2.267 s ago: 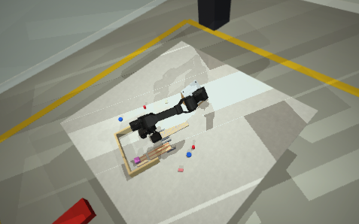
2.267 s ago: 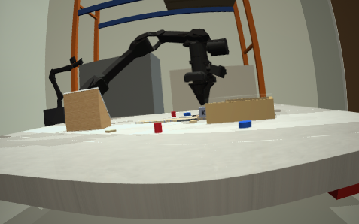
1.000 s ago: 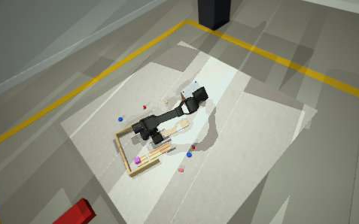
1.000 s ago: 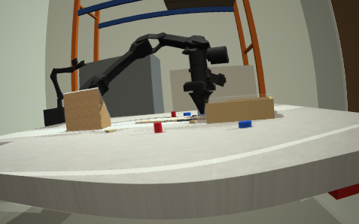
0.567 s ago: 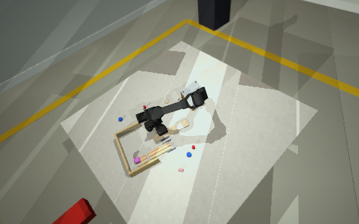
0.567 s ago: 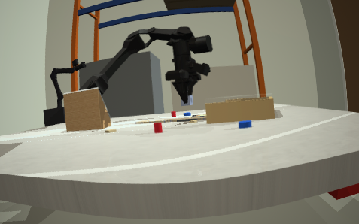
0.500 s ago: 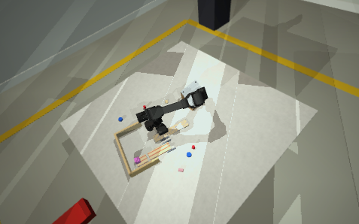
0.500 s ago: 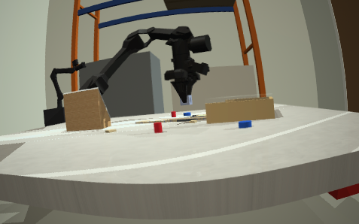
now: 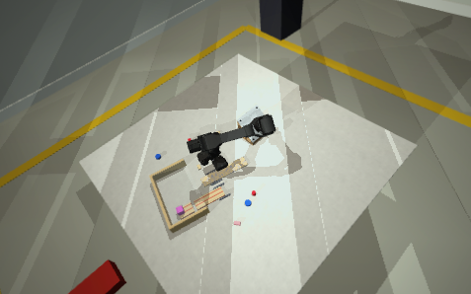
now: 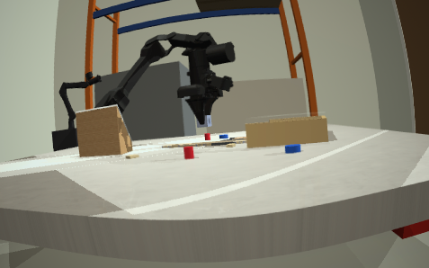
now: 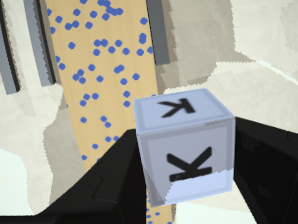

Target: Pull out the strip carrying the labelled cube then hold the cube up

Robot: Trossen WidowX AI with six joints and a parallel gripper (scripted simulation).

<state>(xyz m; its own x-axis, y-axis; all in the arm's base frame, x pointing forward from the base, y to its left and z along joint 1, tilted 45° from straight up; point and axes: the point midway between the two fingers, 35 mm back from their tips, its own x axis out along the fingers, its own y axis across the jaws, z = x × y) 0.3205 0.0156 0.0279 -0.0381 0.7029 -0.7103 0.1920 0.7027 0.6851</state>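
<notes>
My gripper is shut on the pale blue-grey cube marked with a black K, and holds it clear above the table. In the wrist view the cube sits between both black fingers, with K on its two visible faces. The blue-dotted strip lies below, beside grey rails. The red-lined strip lies apart from it, partly inside the wooden frame, with a magenta cube at its far end. The arm hides the gripper in the top view.
A three-sided wooden frame stands around the strips' far ends. A wooden block stands near the arm's base. Small red and blue pieces and a pink block lie around on the table.
</notes>
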